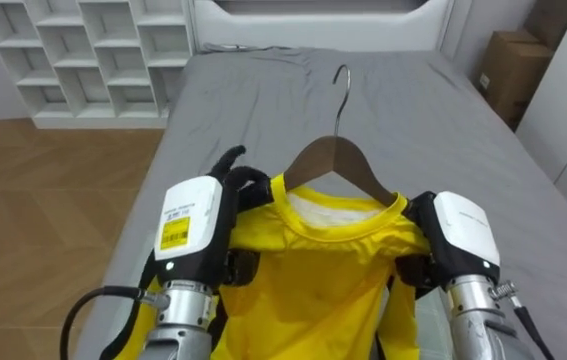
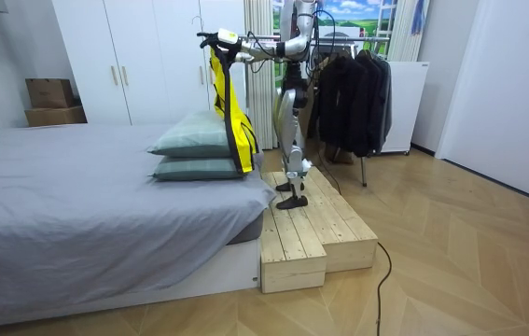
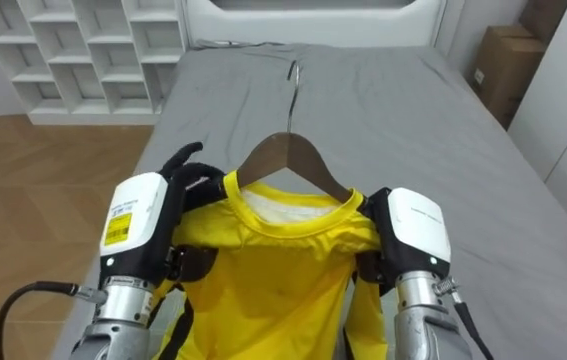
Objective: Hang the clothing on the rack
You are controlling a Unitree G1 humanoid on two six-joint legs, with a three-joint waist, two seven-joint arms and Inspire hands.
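Partly open at one shoulder of the yellow shirt (image 1: 313, 270), the left hand (image 1: 235, 185); against the other shoulder, the right hand (image 1: 425, 215), grasp impossible to tell. Shirt draped over a wooden hanger (image 1: 335, 160), hook pointing away, held up above the grey bed (image 1: 443, 110). Beyond, a white cubby shelf (image 1: 83, 50). In the room view, standing on a wooden platform (image 2: 311, 229) by the bed, pillows (image 2: 194, 154) just beside the hanging shirt, dark clothes (image 2: 353, 89) on a rack behind.
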